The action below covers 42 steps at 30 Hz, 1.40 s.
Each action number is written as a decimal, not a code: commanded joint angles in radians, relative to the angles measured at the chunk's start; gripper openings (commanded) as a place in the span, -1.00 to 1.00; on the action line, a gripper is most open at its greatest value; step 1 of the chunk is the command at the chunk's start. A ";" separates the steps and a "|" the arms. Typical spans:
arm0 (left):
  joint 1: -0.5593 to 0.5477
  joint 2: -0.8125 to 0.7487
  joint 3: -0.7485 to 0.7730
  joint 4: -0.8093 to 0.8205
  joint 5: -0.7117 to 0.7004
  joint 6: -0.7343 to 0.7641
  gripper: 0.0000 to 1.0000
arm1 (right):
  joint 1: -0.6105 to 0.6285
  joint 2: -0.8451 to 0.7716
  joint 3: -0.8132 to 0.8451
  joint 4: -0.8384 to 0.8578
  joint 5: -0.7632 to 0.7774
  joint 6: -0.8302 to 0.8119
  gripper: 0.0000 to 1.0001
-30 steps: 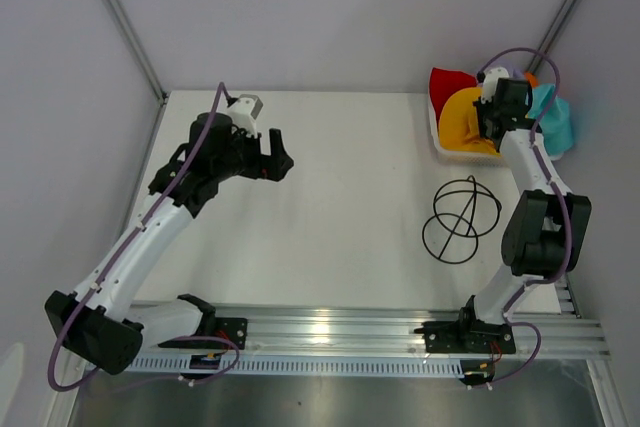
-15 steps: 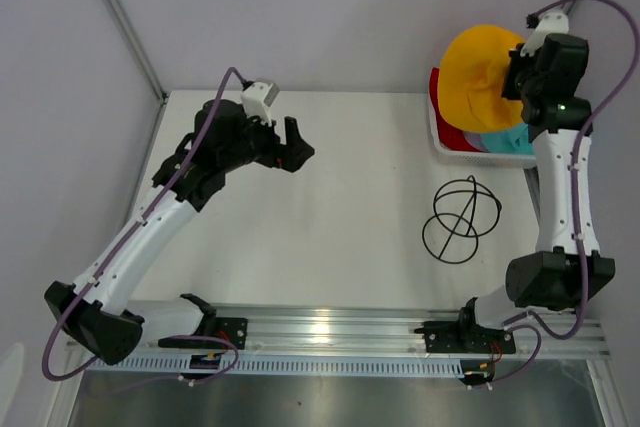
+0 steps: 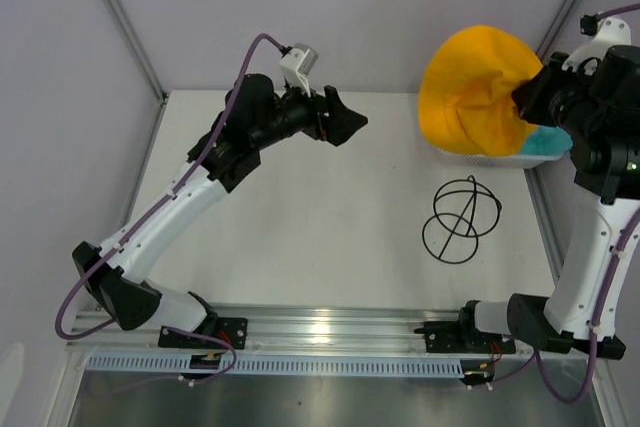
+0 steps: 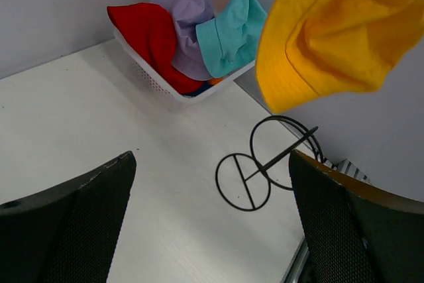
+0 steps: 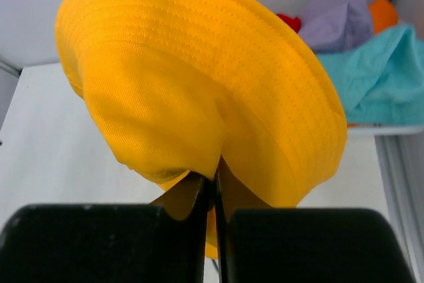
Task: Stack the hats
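Your right gripper (image 5: 216,183) has the yellow hat (image 3: 470,87) raised in the air near the white basket (image 4: 156,81).
Its jaws are clenched on a fold of the hat's fabric. Your left gripper (image 3: 345,119) hovers over the table (image 3: 320,217), spread wide and grasping nothing. The red hat (image 4: 149,34), lavender hat (image 4: 185,14) and teal hat (image 4: 232,31) lie in the basket. The orange hat (image 5: 383,11) seems tucked behind them. The wire stand (image 3: 460,219) sits nearby.

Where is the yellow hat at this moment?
In the top view the yellow hat hangs in the air at the far right, pinched in the right claw, by the white basket.
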 commanded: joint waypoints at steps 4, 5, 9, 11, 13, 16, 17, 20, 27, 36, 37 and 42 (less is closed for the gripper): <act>-0.037 -0.033 0.018 0.035 0.023 -0.033 0.99 | 0.003 -0.122 -0.093 -0.267 0.040 0.139 -1.00; -0.038 -0.042 -0.001 0.037 0.023 -0.035 0.99 | 0.003 -0.153 -0.126 -0.291 0.053 0.165 -1.00; -0.057 -0.053 -0.027 0.034 0.026 -0.050 0.99 | 0.003 -0.187 -0.196 -0.371 0.090 0.198 -1.00; -0.061 -0.056 -0.035 0.038 0.028 -0.053 0.99 | 0.003 -0.197 -0.225 -0.380 0.082 0.198 -1.00; -0.069 -0.056 -0.044 0.041 0.023 -0.053 0.99 | 0.003 -0.227 -0.317 -0.351 0.085 0.198 -1.00; -0.077 -0.053 -0.048 0.041 0.016 -0.053 0.99 | 0.003 -0.247 -0.411 -0.302 0.106 0.202 -1.00; -0.078 -0.052 -0.048 0.043 0.014 -0.053 0.99 | 0.003 -0.247 -0.457 -0.292 0.120 0.201 -1.00; -0.087 -0.030 -0.050 0.046 0.004 -0.058 0.99 | 0.003 -0.234 -0.526 -0.261 0.136 0.202 -0.97; -0.124 0.074 -0.071 0.129 0.003 -0.158 0.99 | 0.000 -0.234 -0.516 -0.270 0.172 0.193 0.45; -0.159 0.149 -0.159 0.185 -0.047 -0.287 0.99 | -0.158 -0.286 -0.558 -0.157 0.239 0.255 0.99; -0.159 0.148 -0.169 0.184 -0.046 -0.294 0.99 | -0.184 -0.293 -0.610 -0.103 0.217 0.259 0.99; -0.161 0.142 -0.211 0.185 -0.029 -0.290 0.99 | -0.359 -0.365 -0.776 0.054 0.079 0.252 0.99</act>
